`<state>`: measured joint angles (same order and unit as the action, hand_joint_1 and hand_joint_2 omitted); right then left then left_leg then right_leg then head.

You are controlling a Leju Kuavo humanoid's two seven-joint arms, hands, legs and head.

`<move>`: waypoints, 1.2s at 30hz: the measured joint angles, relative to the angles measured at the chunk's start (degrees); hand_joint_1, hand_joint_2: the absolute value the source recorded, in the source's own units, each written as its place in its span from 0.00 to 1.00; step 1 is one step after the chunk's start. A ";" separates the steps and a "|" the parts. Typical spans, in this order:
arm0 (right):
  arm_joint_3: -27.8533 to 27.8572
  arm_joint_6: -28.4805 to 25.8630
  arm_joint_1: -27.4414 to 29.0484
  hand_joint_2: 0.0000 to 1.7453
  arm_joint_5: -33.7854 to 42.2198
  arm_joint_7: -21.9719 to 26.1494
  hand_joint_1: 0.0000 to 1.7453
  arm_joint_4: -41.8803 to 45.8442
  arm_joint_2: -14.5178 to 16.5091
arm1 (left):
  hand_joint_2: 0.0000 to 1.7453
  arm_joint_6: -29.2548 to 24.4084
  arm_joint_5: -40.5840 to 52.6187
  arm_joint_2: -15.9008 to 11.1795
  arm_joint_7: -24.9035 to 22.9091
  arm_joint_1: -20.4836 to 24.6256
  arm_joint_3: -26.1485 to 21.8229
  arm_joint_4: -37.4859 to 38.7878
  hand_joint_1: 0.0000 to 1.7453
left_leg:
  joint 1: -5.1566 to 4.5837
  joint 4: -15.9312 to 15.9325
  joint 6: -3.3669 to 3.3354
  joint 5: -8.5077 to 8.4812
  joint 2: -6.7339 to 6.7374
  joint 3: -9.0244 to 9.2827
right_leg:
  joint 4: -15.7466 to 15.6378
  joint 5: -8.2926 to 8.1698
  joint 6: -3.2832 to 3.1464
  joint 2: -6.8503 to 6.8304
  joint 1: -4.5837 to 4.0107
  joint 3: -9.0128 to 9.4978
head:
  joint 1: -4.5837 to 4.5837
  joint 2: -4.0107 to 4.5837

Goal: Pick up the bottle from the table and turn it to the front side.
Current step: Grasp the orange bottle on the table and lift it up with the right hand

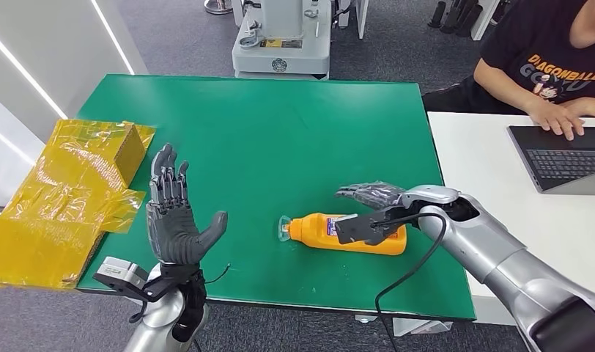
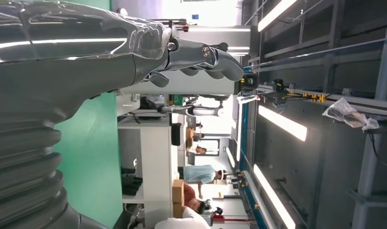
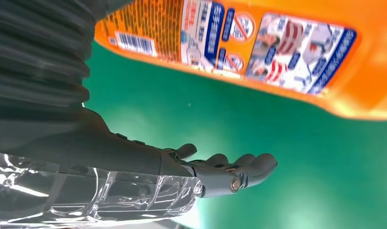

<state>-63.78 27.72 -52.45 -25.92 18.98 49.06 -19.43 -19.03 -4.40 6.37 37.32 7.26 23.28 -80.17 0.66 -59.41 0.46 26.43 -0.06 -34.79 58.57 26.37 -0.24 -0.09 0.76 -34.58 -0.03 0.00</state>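
Orange detergent bottle (image 1: 349,233) lies on its side on the green bench (image 1: 280,132), near-right area, clear cap pointing left, back label with barcode showing in the right wrist view. Right hand (image 1: 371,209) hovers over the bottle's far side, fingers spread, holding nothing. Left hand (image 1: 174,213) is raised at the near-left, fingers spread. Cardboard box covered in yellow tape (image 1: 64,198) sits at the bench's left edge.

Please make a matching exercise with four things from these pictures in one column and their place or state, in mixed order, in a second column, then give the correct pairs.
Things:
1. orange plastic bottle
2. left hand
3. yellow crinkled wrapping
4. dark laptop

States:
A. raised, fingers apart, holding nothing
B. on the white table, under a person's hand
C. lying on its side on the green table
D. at the green table's left edge

Pairs: 1-C, 2-A, 3-D, 4-B
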 joint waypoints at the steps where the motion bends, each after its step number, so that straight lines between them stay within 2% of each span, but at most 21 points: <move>1: -0.36 0.39 -0.06 1.00 0.25 -0.10 0.00 -0.20 0.00 | 1.00 -0.08 -0.01 -0.04 -0.01 -0.01 0.00 0.00 0.00 | 0.00 0.00 0.00 0.00 0.00 0.00 | 0.00 0.00 0.00 0.00 0.00 0.00 | -0.01 0.00; 17: -4.77 1.94 -0.52 1.00 1.24 -1.10 0.00 -2.79 0.00 | 1.00 -0.14 -0.14 -0.08 -0.01 -0.06 0.00 0.00 0.00 | 0.00 0.00 0.00 0.00 0.00 0.00 | 0.00 0.00 0.00 0.00 0.00 0.00 | 0.01 0.00; 36: -5.51 1.94 -0.58 1.00 1.24 -1.13 0.00 -3.52 0.00 | 1.00 -0.14 -0.14 -0.08 -0.01 -0.07 0.00 0.00 0.00 | 0.00 0.00 0.00 0.00 0.00 0.00 | 0.00 0.00 0.00 0.00 0.00 0.00 | 0.01 0.00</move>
<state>-69.30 29.65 -53.04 -24.68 17.85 45.53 -19.43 -19.17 -4.55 6.29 37.31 7.19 23.28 -80.17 0.66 -59.41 0.46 26.43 -0.06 -34.78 58.57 26.37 -0.24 -0.09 0.75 -34.58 -0.02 0.00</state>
